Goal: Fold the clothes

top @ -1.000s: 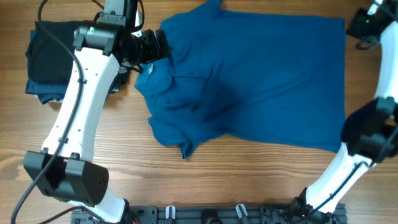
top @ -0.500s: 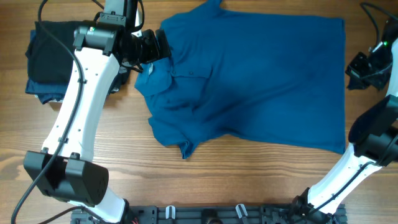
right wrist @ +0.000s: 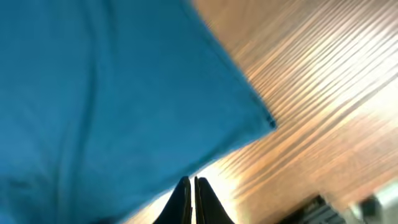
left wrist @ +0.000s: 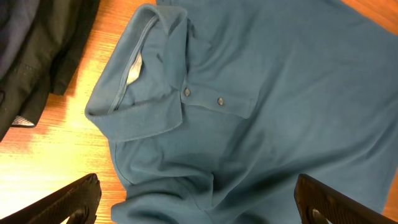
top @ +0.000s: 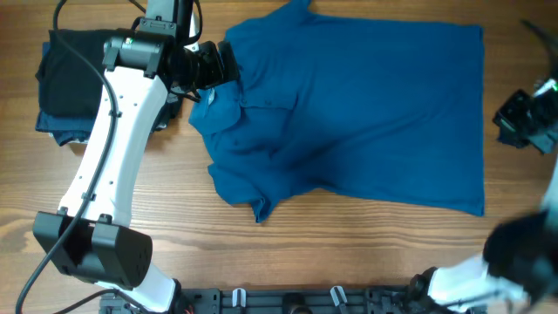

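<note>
Left gripper [left wrist: 199,208]: fingers spread wide, holding nothing, poised above the collar [left wrist: 143,118] of the blue polo shirt [top: 366,105]. Right gripper [right wrist: 191,199]: fingers pressed together, empty, above bare table [top: 349,253] just right of the shirt's hem. The shirt lies spread across the table's middle and far side, collar left, hem right, its near-left part rumpled. Dark folded clothes [top: 70,87] sit at far left.

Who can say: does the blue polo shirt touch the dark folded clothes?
No; in the left wrist view a strip of bare table lies between the blue polo shirt and the dark folded clothes.
</note>
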Motion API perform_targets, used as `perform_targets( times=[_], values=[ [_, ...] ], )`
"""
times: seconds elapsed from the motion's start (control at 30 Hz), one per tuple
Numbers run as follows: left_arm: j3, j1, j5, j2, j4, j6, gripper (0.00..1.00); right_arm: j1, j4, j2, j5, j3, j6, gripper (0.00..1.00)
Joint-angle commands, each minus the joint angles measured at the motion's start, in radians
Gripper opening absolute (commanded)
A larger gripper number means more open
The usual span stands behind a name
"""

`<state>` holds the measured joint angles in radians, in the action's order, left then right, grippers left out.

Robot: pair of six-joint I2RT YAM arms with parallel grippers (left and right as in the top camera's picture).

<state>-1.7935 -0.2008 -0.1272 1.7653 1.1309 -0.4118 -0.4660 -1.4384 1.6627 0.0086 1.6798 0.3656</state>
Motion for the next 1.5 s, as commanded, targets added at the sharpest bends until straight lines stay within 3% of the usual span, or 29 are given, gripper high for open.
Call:
perform_targets(
  times=[0.0,0.17,0.3,0.47,0.9,1.07,1.47],
  values=[
    [-0.006,0.002,0.006,0.000,-0.002,0.008,1.00,-0.004,0.093,-0.177,0.063,-0.190,0.138,0.04],
    [-0.006,0.002,0.006,0.000,-0.002,0.008,1.00,-0.004,0.275,-0.246,0.005,-0.439,0.157,0.04],
    [-0.006,0.002,0.006,0.000,-0.002,0.008,1.00,-0.018,0.449,-0.213,0.006,-0.631,0.158,0.04],
    [-0.006,0.002,0.006,0.000,-0.002,0.008,1.00,-0.082,0.574,-0.117,0.006,-0.742,0.184,0.04],
    [-0.006,0.002,0.006,0.000,-0.002,0.008,1.00,-0.198,0.710,0.211,0.040,-0.759,0.137,0.04],
    [-0.006,0.002,0.006,0.000,-0.002,0.008,1.00,-0.253,0.795,0.239,0.063,-0.756,0.222,0.04],
    [-0.006,0.002,0.006,0.000,-0.002,0.008,1.00,-0.343,0.979,0.238,-0.026,-0.716,0.146,0.04]
  ],
)
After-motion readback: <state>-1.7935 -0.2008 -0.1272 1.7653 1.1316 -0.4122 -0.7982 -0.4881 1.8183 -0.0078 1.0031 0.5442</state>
